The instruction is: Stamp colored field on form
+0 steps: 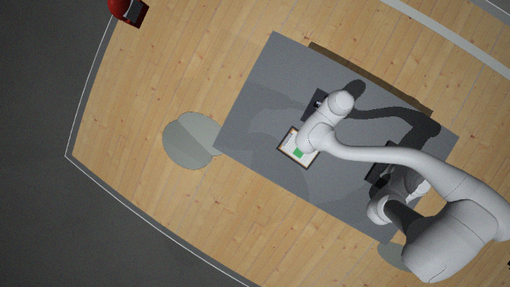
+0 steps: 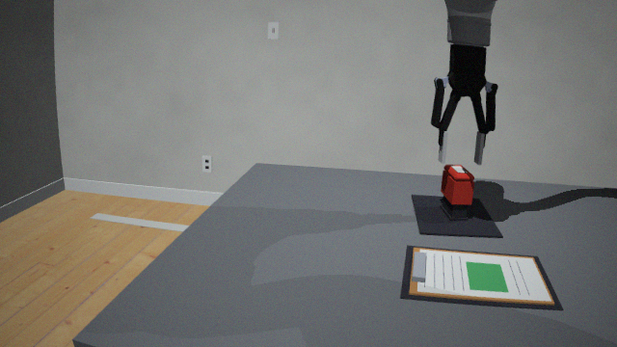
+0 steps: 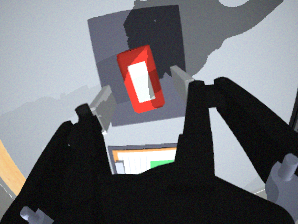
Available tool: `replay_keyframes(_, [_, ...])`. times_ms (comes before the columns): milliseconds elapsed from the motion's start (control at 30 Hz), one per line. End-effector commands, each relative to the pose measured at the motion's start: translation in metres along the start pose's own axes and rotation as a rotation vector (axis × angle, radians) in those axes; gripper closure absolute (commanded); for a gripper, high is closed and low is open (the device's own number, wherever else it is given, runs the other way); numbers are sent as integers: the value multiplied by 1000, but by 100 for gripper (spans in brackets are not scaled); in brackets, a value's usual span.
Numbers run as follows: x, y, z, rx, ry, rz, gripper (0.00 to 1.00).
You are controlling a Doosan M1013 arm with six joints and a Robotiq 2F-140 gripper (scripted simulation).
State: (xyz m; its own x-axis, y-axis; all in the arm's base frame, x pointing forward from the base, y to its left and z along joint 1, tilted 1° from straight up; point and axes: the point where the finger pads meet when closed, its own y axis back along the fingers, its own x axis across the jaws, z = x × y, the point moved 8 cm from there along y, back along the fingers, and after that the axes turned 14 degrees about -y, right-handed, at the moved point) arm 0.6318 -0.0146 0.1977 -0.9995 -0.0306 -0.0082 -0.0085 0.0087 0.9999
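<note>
Gripper (image 2: 459, 154) hangs just above red stamp (image 2: 457, 185), fingers half spread, empty. Stamp upright on dark mat (image 2: 455, 223), untouched. Form (image 2: 482, 278) with green field (image 2: 487, 277) lies near, on grey table (image 2: 308, 270). Step in hand — approach for pickup. Next — descend straight, straddle stamp body, close.

The stamp (image 2: 457, 185) is red with a white label on top and a dark base. Its mat (image 2: 434, 222) is near-black on the grey worktop (image 2: 289, 251). The form (image 2: 530, 284) is white with thin dark lines, a green field (image 2: 487, 277) and an orange-tan, dark-edged board. The pincer (image 2: 459, 149) is black with pale grey fingertips (image 2: 478, 148).
</note>
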Motion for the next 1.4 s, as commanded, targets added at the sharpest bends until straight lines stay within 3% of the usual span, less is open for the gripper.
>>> replay_keyframes(0, [0, -14, 0, 0, 0, 0, 50])
replay_keyframes(567, [0, -72, 0, 0, 0, 0, 50])
replay_keyframes(1167, [0, -76, 0, 0, 0, 0, 50])
replay_keyframes(1200, [0, -76, 0, 0, 0, 0, 83])
replay_keyframes(1367, [0, -76, 0, 0, 0, 0, 83])
